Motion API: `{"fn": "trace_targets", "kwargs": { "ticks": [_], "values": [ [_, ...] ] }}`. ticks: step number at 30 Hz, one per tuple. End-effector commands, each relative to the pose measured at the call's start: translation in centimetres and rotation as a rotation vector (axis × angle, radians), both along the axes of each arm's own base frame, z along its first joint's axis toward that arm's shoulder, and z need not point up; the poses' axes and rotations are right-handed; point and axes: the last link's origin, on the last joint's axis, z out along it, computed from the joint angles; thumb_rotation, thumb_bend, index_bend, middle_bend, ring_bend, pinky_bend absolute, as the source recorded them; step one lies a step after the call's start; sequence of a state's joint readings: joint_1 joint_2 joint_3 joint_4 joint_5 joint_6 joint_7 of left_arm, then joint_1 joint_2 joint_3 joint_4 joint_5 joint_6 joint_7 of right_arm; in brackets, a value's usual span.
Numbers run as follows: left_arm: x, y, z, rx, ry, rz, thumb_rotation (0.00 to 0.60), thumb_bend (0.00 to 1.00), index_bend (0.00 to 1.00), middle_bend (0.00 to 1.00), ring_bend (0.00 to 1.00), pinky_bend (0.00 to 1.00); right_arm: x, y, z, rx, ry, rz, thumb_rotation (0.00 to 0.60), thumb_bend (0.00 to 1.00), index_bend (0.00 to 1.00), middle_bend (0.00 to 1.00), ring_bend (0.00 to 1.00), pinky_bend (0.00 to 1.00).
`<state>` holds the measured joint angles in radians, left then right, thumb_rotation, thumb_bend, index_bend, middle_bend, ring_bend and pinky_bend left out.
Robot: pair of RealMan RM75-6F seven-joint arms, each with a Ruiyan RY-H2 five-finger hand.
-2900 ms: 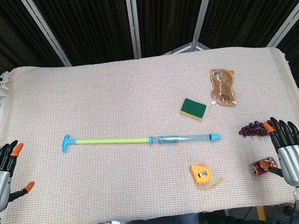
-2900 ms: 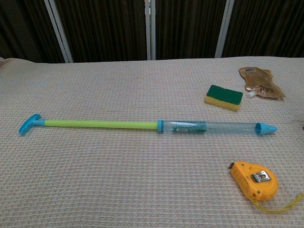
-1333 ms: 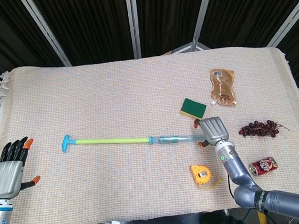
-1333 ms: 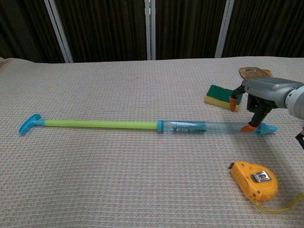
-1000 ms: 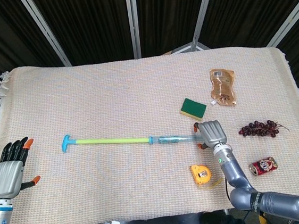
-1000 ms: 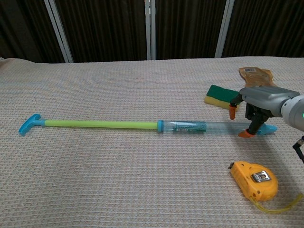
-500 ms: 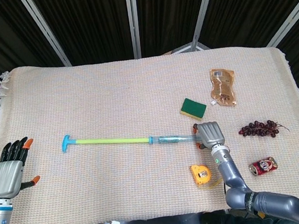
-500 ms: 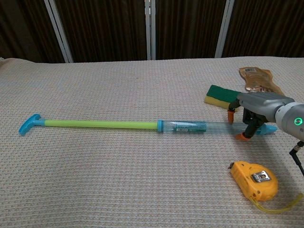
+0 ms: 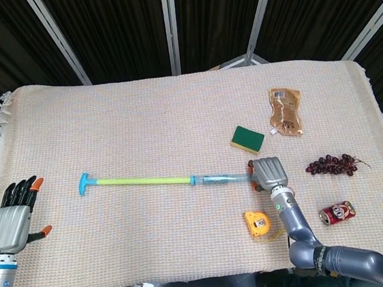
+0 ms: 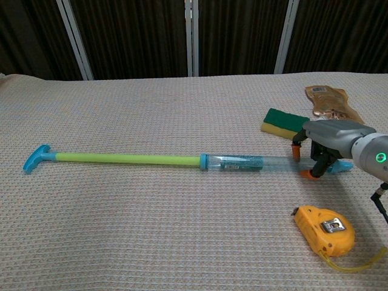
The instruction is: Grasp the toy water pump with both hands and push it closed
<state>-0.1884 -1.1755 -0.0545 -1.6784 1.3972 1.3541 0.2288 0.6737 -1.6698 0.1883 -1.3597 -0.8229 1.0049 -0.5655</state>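
Woven cloth is covering the table (image 9: pixel 175 118), where the toy water pump (image 10: pixel 182 160) is lying fully extended. Right robot hand (image 10: pixel 327 142) is closing around its clear barrel near the nozzle; left robot hand (image 9: pixel 11 221) is waiting spread, well apart. Light, stiff and probably slippery, it wants gripping at barrel and handle.

Toy water pump (image 10: pixel 182 160): blue handle, lime-green rod, clear barrel, blue nozzle. Sponge (image 10: pixel 285 123): green over yellow. Tape measure (image 10: pixel 324 228): orange-yellow. Surface (image 10: pixel 151 230): beige, waffle-woven. Right hand (image 10: pixel 330 138): grey, orange-tipped fingers (image 10: pixel 310 174).
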Motion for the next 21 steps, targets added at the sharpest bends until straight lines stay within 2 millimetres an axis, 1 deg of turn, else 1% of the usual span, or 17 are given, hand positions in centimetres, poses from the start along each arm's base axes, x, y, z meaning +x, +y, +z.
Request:
{"fn": "trace_targets", "kwargs": {
  "ticks": [1, 3, 4, 6, 7, 8, 9, 10, 11, 12, 14, 17, 19, 21],
  "values": [
    [-0.1, 0.6, 0.0, 0.006, 0.004, 0.007, 0.600, 0.00, 0.00, 0.00, 0.00, 0.00, 0.1, 0.0, 0.1, -0.001, -0.002, 0.001, 0.600, 0.33, 0.57, 1.00, 1.00, 1.00],
    [0.0, 1.3, 0.0, 0.020, 0.004, 0.001, 0.600, 0.00, 0.00, 0.01, 0.00, 0.00, 0.0, 0.1, 0.2, -0.002, 0.000, 0.000, 0.600, 0.35, 0.58, 1.00, 1.00, 1.00],
    [0.1, 1.9, 0.0, 0.029, 0.006, -0.010, 0.600, 0.00, 0.00, 0.05, 0.04, 0.02, 0.1, 0.1, 0.2, -0.002, 0.002, 0.000, 0.600, 0.36, 0.59, 1.00, 1.00, 1.00],
    [0.3, 2.8, -0.3, 0.025, 0.009, -0.025, 0.600, 0.00, 0.00, 0.20, 0.18, 0.11, 0.1, 0.1, 0.3, -0.002, 0.001, -0.002, 0.600, 0.37, 0.60, 1.00, 1.00, 1.00],
    [0.5, 3.3, -0.5, 0.020, 0.010, -0.036, 0.600, 0.00, 0.00, 0.30, 0.30, 0.22, 0.2, 0.1, 0.3, -0.003, 0.001, -0.003, 0.600, 0.38, 0.60, 1.00, 1.00, 1.00],
    [0.8, 3.9, -0.8, 0.003, 0.014, -0.050, 0.600, 0.00, 0.00, 0.40, 0.40, 0.35, 0.2, 0.1, 0.3, -0.004, 0.001, -0.004, 0.600, 0.38, 0.60, 1.00, 1.00, 1.00],
    [1.0, 4.6, -1.2, -0.012, 0.020, -0.068, 0.600, 0.00, 0.00, 0.46, 0.46, 0.44, 0.3, 0.2, 0.4, -0.005, 0.002, -0.003, 0.600, 0.38, 0.60, 1.00, 1.00, 1.00],
    [1.2, 5.4, -1.6, -0.032, 0.026, -0.083, 0.600, 0.00, 0.00, 0.54, 0.54, 0.56, 0.3, 0.2, 0.4, -0.006, 0.004, -0.003, 0.600, 0.38, 0.60, 1.00, 1.00, 1.00],
    [1.4, 5.8, -2.0, -0.045, 0.028, -0.091, 0.600, 0.00, 0.02, 0.60, 0.60, 0.66, 0.4, 0.2, 0.4, -0.007, 0.005, -0.004, 0.600, 0.38, 0.60, 1.00, 1.00, 1.00],
    [1.5, 6.3, -2.3, -0.057, 0.029, -0.098, 0.600, 0.01, 0.04, 0.63, 0.63, 0.72, 0.4, 0.2, 0.4, -0.008, 0.006, -0.005, 0.600, 0.38, 0.60, 1.00, 1.00, 1.00],
    [1.8, 7.5, -3.2, -0.086, 0.032, -0.118, 0.600, 0.06, 0.13, 0.70, 0.71, 0.83, 0.5, 0.3, 0.4, -0.008, 0.010, -0.004, 0.600, 0.39, 0.60, 1.00, 1.00, 1.00],
    [1.8, 8.7, -4.4, -0.118, 0.044, -0.133, 0.600, 0.13, 0.22, 0.75, 0.75, 0.94, 0.6, 0.3, 0.5, -0.009, 0.020, 0.002, 0.600, 0.39, 0.60, 1.00, 1.00, 1.00],
    [1.7, 9.5, -5.3, -0.140, 0.055, -0.132, 0.600, 0.15, 0.25, 0.77, 0.77, 0.98, 0.8, 0.3, 0.6, -0.012, 0.026, 0.006, 0.600, 0.39, 0.60, 1.00, 1.00, 1.00],
    [1.6, 10.1, -6.2, -0.163, 0.059, -0.121, 0.600, 0.17, 0.27, 0.79, 0.78, 1.00, 0.9, 0.3, 0.6, -0.014, 0.029, 0.008, 0.600, 0.39, 0.60, 1.00, 1.00, 1.00]
  ]
}}
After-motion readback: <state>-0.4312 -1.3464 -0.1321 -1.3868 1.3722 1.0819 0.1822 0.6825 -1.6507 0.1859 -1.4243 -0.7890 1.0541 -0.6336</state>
